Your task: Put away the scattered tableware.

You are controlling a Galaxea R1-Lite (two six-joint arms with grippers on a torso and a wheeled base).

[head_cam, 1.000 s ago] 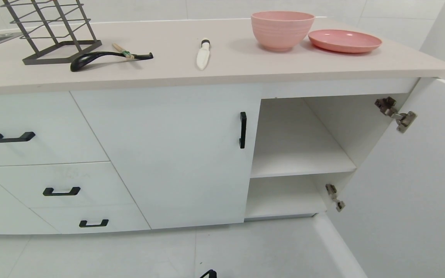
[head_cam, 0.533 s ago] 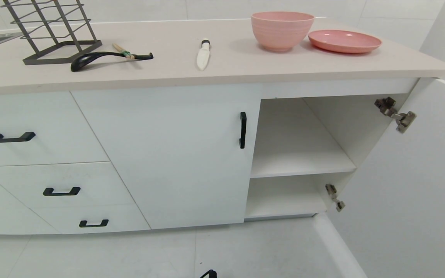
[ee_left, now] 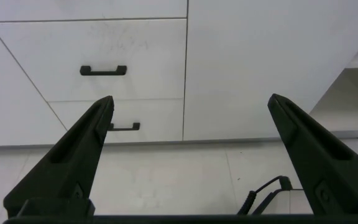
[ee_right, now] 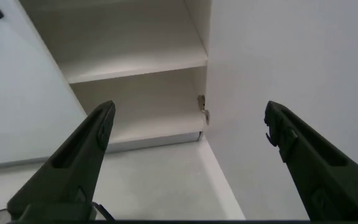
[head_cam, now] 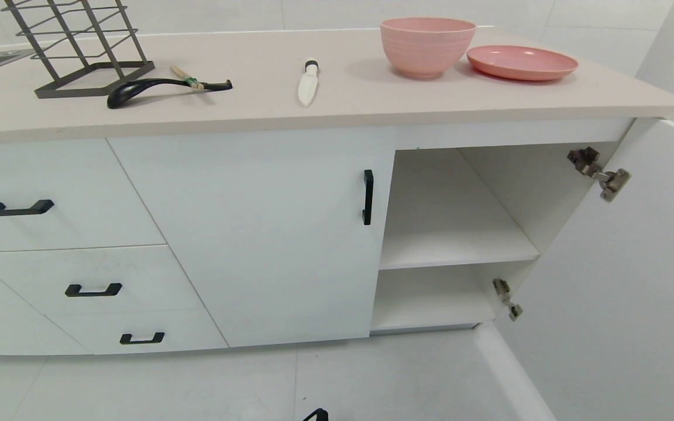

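Right gripper (ee_right: 188, 106): fingers spread wide, empty, held low before the open cabinet (ee_right: 135, 62). Left gripper (ee_left: 190, 99): likewise spread and empty, low, facing the drawers (ee_left: 148, 56). Pink bowl (head_cam: 427, 45) and pink plate (head_cam: 521, 61) sit side by side on the countertop (head_cam: 343, 105), directly above the cabinet and well above both grippers. Right arm judged nearer.
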